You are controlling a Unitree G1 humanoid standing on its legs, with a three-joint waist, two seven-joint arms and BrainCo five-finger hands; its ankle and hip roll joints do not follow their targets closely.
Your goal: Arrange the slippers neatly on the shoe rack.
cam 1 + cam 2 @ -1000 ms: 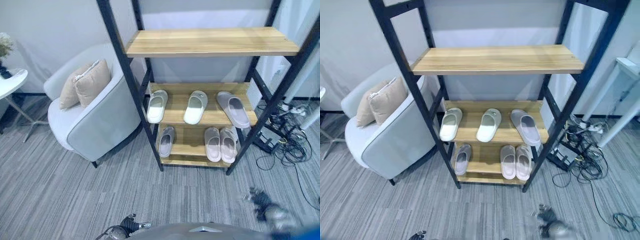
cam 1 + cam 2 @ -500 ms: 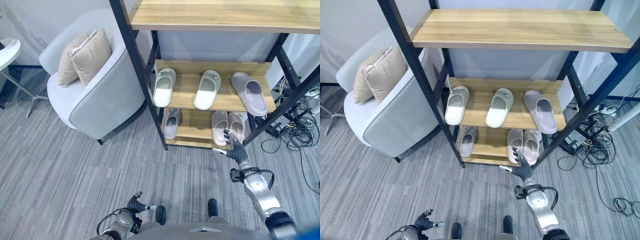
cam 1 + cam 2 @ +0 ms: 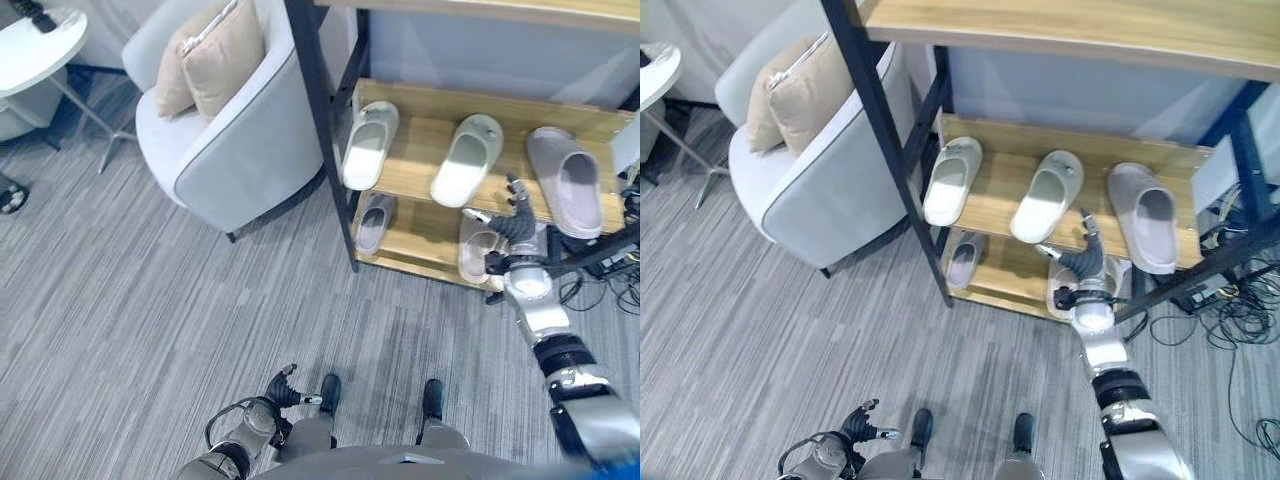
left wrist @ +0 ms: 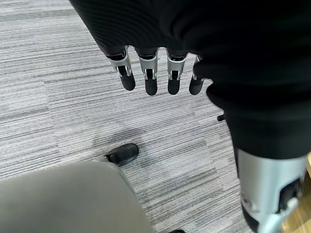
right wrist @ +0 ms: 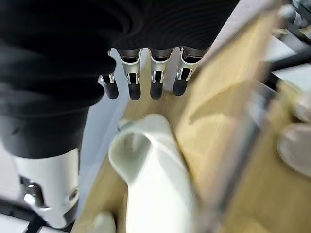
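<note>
The black-framed shoe rack [image 3: 318, 110] has wooden shelves. On its middle shelf [image 3: 995, 195] lie two white slippers [image 3: 368, 148] [image 3: 466, 160] and a grey slipper [image 3: 565, 181] set at an angle. The bottom shelf holds a grey slipper [image 3: 373, 222] and a pale pink pair [image 3: 476, 248]. My right hand [image 3: 515, 217] is raised, open, at the front edge of the middle shelf, between the second white slipper [image 5: 150, 179] and the grey one, holding nothing. My left hand [image 3: 281, 389] hangs low over the carpet, fingers [image 4: 151, 80] straight.
A light grey armchair [image 3: 235, 150] with two beige cushions [image 3: 210, 55] stands against the rack's left post. A white side table [image 3: 40, 45] is at the far left. Loose cables [image 3: 1240, 340] lie on the floor right of the rack. The rack's top shelf [image 3: 1070, 30] overhangs.
The camera has tipped down and moved closer to the rack. My right hand has risen from near the bottom shelf to the middle shelf's front edge. The slippers have not moved.
</note>
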